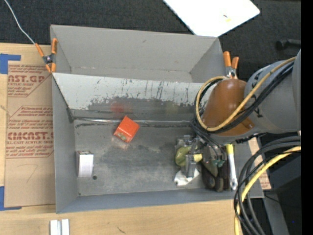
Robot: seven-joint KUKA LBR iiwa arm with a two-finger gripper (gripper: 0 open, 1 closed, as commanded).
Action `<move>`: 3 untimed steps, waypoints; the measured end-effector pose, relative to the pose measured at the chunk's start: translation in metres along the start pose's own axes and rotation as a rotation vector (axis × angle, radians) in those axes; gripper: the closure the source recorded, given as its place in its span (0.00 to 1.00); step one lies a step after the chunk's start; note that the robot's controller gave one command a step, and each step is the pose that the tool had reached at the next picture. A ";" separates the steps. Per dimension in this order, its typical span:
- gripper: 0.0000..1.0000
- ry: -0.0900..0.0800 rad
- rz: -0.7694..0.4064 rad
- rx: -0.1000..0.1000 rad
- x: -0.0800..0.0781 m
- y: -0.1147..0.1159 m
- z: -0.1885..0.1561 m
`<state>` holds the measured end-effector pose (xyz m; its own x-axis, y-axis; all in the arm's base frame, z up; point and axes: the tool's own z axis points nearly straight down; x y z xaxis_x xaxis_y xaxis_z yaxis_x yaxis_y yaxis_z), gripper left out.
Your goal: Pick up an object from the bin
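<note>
Where the arm reaches into the grey bin, the pincer stands at about 4 o'clock of the floor, over a yellow-green thing. The thing's long axis seems to run 12 to 6 o'clock, but which end leads cannot be told, nor whether the pincer is wide or narrow. A white scrap lies at its 6 o'clock. An orange block at 10 o'clock and a white roll at 8 o'clock lie well apart.
</note>
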<state>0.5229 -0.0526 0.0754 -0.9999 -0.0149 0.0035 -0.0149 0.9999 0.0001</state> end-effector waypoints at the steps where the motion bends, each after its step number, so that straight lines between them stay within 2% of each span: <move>1: 1.00 -0.004 0.028 -0.004 0.000 -0.004 -0.003; 2: 1.00 -0.009 0.066 0.000 0.004 -0.004 -0.002; 3: 1.00 -0.006 0.083 -0.003 0.014 -0.011 -0.032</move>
<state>0.5093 -0.0640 0.1078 -0.9977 0.0680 -0.0023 0.0680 0.9977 0.0035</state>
